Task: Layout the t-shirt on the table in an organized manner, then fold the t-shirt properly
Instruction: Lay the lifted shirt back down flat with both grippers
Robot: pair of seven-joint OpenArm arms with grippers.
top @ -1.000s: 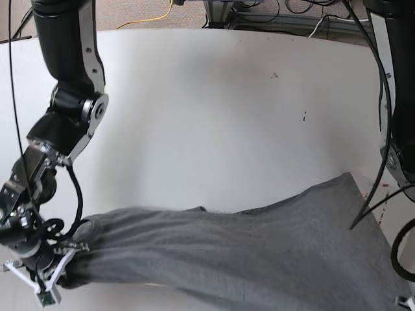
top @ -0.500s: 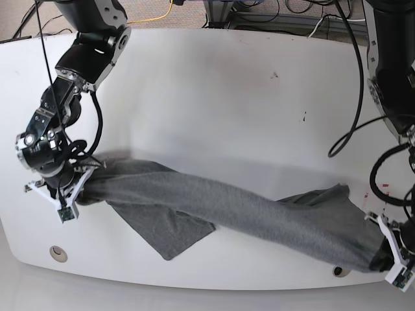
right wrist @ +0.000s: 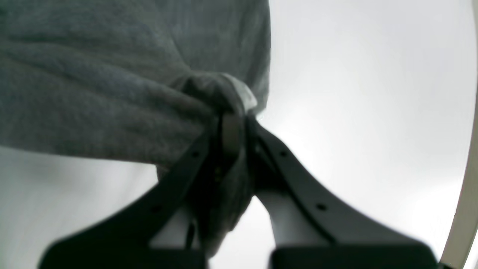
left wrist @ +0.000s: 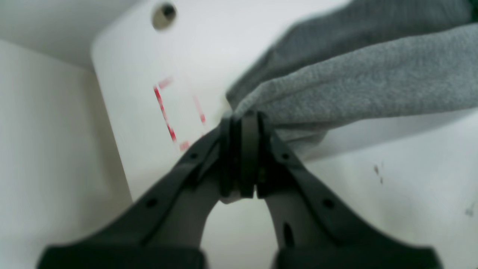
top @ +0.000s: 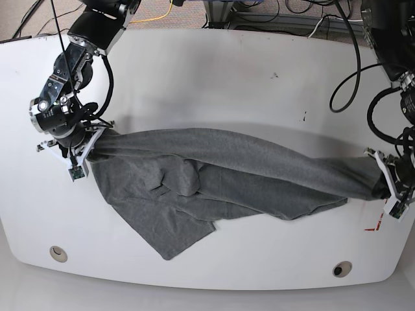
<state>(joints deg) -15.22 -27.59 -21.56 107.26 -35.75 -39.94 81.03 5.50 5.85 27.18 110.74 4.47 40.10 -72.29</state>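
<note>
The grey t-shirt (top: 214, 178) is stretched across the white table (top: 214, 84) between both arms, with loose folds trailing toward the front left. My right gripper (top: 91, 148) is shut on a bunched end of the t-shirt (right wrist: 112, 93) at the base view's left; its jaws (right wrist: 231, 130) pinch the cloth. My left gripper (top: 381, 184) is shut on the other end of the t-shirt (left wrist: 354, 82) at the base view's right, its closed tips (left wrist: 242, 127) holding cloth above the table near the red tape mark (left wrist: 164, 112).
Two grommet holes sit near the front edge (top: 58, 253) (top: 342, 268); one shows in the left wrist view (left wrist: 164, 15). Red tape (top: 373, 228) lies at the front right. Cables (top: 292, 13) lie beyond the table's far edge.
Both arms have come down and moved back from the front edge, carrying the t-shirt onto the table and drawing it out wider between them. Both grippers stayed shut on the cloth.
</note>
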